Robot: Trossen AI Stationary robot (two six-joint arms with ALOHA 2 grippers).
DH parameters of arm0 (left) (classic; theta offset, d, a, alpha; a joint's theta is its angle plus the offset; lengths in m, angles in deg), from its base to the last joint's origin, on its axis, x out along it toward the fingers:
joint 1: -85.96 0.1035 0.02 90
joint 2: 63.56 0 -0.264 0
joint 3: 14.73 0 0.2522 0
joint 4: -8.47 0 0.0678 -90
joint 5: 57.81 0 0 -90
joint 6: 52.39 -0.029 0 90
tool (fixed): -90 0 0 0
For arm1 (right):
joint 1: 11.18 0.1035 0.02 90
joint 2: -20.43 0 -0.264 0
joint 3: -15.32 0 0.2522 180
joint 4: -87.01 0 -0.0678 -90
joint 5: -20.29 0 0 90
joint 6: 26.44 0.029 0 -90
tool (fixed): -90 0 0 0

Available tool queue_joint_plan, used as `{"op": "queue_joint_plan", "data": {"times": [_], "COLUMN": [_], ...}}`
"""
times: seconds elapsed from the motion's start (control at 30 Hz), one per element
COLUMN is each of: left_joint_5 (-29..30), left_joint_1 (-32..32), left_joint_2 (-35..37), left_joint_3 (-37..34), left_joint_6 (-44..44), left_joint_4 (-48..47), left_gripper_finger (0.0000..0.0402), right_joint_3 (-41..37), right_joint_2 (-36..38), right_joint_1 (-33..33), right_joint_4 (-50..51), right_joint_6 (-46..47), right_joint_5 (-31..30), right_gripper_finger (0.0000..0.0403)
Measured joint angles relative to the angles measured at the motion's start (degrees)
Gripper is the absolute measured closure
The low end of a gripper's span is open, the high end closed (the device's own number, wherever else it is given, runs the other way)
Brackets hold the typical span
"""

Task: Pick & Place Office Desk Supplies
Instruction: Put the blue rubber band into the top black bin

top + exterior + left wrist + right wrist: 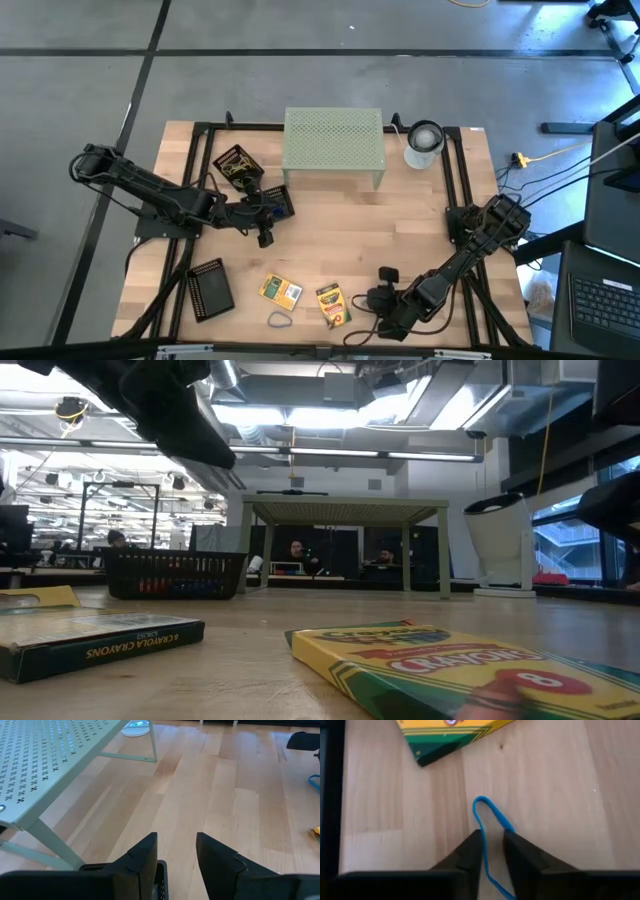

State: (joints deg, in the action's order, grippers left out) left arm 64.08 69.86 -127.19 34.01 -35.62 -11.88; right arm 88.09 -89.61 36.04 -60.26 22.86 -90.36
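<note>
Right hand (491, 842) closing on a blue band (492, 815)
Its fingers sit narrow around the loop on the bench (555, 795), crayon box (450, 732) just ahead; left hand (176, 852) hovers half-open beside the riser (55, 755)

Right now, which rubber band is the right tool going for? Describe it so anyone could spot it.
Start at the table's front edge, near the right-hand crayon box. Just beyond that box's corner, a blue rubber band lies flat on the wood, its tail running between the fingers of the right tool. It is blue, stretched into a thin loop; the other loose band, by the left-hand box, is pale.
</note>
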Motion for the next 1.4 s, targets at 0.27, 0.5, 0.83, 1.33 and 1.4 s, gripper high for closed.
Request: {"op": "queue_joint_plan", "data": {"times": [0.27, 0.5, 0.83, 1.33, 1.4], "left_joint_5": [-0.1, -0.1, -8.3, -8.7, -8.7], "left_joint_1": [0.0, -0.2, -6.9, -18.6, -18.7], "left_joint_2": [0.0, 0.0, 0.0, -6.6, -8.4], "left_joint_3": [0.0, 0.0, 0.0, 0.0, 0.0], "left_joint_6": [0.0, 1.5, -10.0, -26.5, -29.5], "left_joint_4": [0.0, 0.2, 12.7, 28.1, 32.2], "left_gripper_finger": [0.0272, 0.0272, 0.0272, 0.0272, 0.0272], "right_joint_3": [-0.1, 2.1, 10.8, 28.6, 29.5], "right_joint_2": [-0.1, -0.1, 1.7, 1.9, 2.0], "right_joint_1": [0.0, 0.0, -1.5, -9.3, -10.3], "right_joint_4": [-0.1, 1.1, 2.9, 1.7, 0.7], "right_joint_6": [3.0, 0.3, -7.2, -26.2, -26.2], "right_joint_5": [-1.5, -3.9, -17.6, -24.6, -22.3], "right_gripper_finger": [0.0390, 0.0398, 0.0401, 0.0399, 0.0399]}}
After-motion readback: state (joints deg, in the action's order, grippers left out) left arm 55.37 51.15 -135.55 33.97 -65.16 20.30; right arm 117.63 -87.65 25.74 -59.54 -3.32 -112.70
